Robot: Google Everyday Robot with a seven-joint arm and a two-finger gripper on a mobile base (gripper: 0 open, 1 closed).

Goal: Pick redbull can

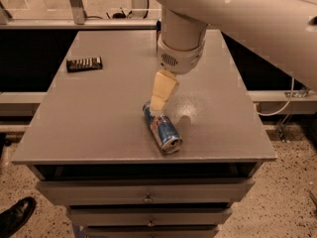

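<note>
Nearest the camera: black shoe (pixel 16 216) on the speckled floor (pixel 285 202), bottom left, well clear of the work. Above it sit the drawer fronts (pixel 148 198), grey with small pulls, under the bench (pixel 99 123), which has a flat matte grey top with a slight sheen patch to the right of the can. The redbull can (pixel 162 128) is down on its side near the front edge, roughly mid-width, its long axis running diagonally: silver end toward the front right, other end pointing back left. Slim aluminium cylinder with blue/silver panels, so it's smooth and will likely roll if nudged across its axis. The gripper (pixel 157 104) hangs right over the can's far end, tip at or just above the metal; contact isn't resolvable. It's beige, blocky and tapered, tilted down and to the left from the wrist collar (pixel 181 58). Can't tell how wide the gripper stands from this angle, and it's not holding anything I can confirm. My guess at the reason for the pose is that it's coming in from above to straddle the can across its narrow diameter, the only sensible grasp on a lying cylinder. The white arm (pixel 233 9) spans the top right, glossy. Further back left is a dark flat ribbed object (pixel 84 63), well apart from the can. A cable (pixel 283 108) hangs off to the right, beyond the bench.
</note>
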